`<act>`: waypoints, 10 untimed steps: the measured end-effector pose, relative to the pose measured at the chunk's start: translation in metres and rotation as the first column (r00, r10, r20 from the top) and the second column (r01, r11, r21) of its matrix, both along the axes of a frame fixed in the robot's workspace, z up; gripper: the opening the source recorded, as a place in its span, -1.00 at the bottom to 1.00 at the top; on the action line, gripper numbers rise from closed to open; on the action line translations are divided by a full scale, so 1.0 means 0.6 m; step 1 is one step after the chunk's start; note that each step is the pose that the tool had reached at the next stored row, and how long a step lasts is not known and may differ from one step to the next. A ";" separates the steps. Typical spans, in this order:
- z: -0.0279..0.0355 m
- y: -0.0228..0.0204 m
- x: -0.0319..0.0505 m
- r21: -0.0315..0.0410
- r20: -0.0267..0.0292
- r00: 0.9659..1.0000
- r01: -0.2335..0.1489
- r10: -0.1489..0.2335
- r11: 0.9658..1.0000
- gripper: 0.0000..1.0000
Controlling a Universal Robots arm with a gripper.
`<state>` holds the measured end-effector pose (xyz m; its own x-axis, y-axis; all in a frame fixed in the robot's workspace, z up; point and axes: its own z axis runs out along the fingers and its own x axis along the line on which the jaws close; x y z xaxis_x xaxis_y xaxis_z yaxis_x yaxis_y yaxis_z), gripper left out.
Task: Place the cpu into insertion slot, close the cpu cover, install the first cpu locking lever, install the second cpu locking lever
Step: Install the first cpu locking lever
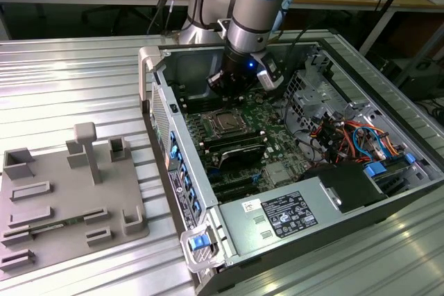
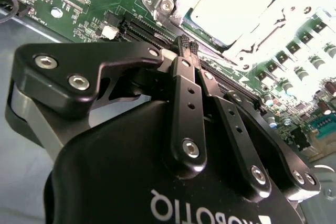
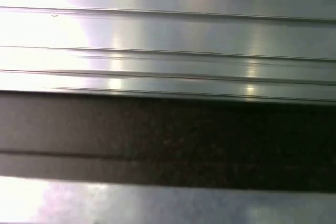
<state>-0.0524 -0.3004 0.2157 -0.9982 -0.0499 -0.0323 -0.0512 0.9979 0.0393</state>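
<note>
Closed on nothing, the jaws (image 2: 187,45) have their two black fingertips (image 2: 183,45) pressed together in the second wrist view, and they hang just above the green motherboard (image 2: 89,11), near the socket. White letters are printed on the black body of the gripper, but I leave them unread.

Taking the insertion slot (image 1: 227,122) as the landmark: the cpu (image 2: 231,6) already lies in it, its silver top face very bright in the second wrist view. The cpu cover (image 2: 265,40) lies flat around the chip as a thin metal frame. I cannot tell how the locking levers stand.

In the exterior view the arm (image 1: 258,5) comes down into the open computer case (image 1: 326,240), and the jaws are just behind the insertion slot. The power supply (image 1: 281,216), with a white label too small to read, is in front of the slot. A grey fixture plate (image 1: 62,199) lies on the ribbed metal table (image 1: 69,81), well apart from the slot, on the exterior view's left.
</note>
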 end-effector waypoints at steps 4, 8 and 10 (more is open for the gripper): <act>0.004 0.0000 -0.012 0.000 0.002 1.000 0.000 0.000 1.000 -0.79; 0.013 0.0014 -0.017 0.000 0.003 1.000 0.000 0.000 1.000 -0.79; 0.014 0.0025 -0.017 0.000 0.002 1.000 0.000 0.000 1.000 -0.79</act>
